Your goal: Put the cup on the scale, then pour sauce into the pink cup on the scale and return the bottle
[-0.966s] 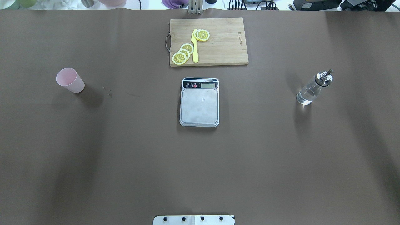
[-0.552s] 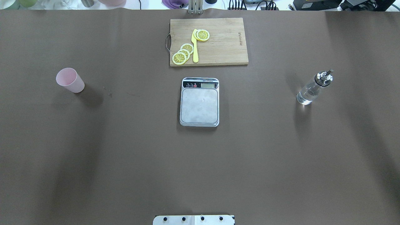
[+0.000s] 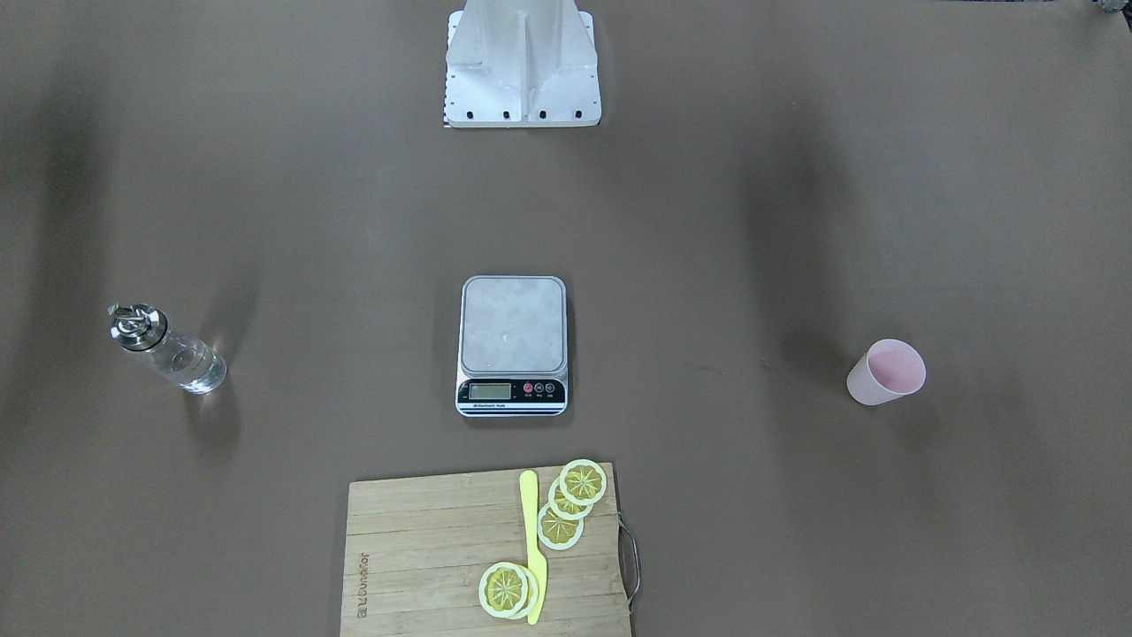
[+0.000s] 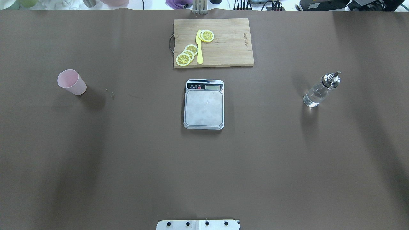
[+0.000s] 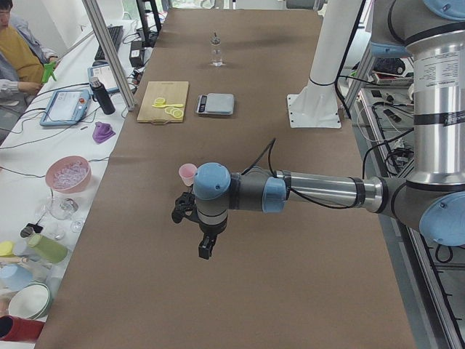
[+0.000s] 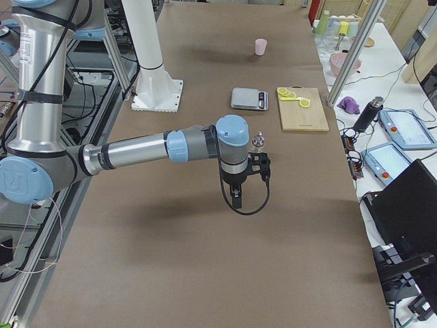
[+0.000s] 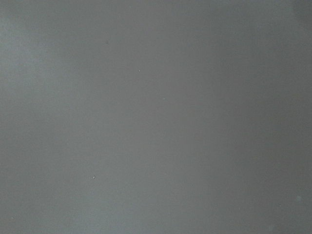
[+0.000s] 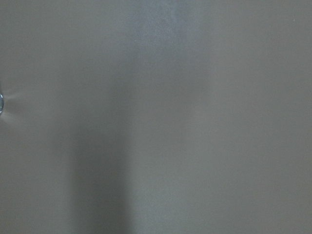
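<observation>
Your left claw [image 5: 204,253] hangs above the surface [image 4: 204,166], apart from the upright pink cup [image 5: 187,174] beyond it; whether it or the right claw [image 6: 236,201] is open cannot be told.

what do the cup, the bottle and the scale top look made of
Cup: likely plastic, matte pale pink, opaque, no glare.
Bottle: looks like clear glass, see-through with bright glints; its cap is shiny metal.
Scale: platform seems brushed steel, dull silver sheen.
</observation>
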Robot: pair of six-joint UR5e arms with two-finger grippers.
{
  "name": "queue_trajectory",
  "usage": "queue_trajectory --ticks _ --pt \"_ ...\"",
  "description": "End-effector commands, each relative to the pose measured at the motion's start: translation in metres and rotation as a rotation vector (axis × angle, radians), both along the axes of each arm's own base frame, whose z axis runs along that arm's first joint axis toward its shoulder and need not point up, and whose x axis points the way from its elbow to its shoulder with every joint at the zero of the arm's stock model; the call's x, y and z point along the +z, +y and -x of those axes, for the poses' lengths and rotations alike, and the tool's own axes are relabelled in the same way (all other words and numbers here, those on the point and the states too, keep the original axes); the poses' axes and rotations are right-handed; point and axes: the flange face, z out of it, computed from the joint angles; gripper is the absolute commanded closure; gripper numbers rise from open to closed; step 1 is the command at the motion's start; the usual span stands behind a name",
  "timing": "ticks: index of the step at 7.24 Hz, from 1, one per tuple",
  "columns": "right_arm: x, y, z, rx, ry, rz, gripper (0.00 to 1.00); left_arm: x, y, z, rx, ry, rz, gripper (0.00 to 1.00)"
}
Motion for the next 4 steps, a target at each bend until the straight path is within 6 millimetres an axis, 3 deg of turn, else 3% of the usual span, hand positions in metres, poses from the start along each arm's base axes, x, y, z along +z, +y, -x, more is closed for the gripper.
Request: queue_trajectory --ticks 1,4 --pt "0.0005 -0.0008 0.0007 -0.002 -0.003 0.0 0.0 -0.0043 -0.0021 0.0 0.0 -0.001 -0.045 0.01" --pt "-0.0012 -0.0004 0.0034 -0.006 -0.04 0.005 0.0 -0.0012 -0.0014 0.0001 -0.002 -0.003 -0.057 0.01"
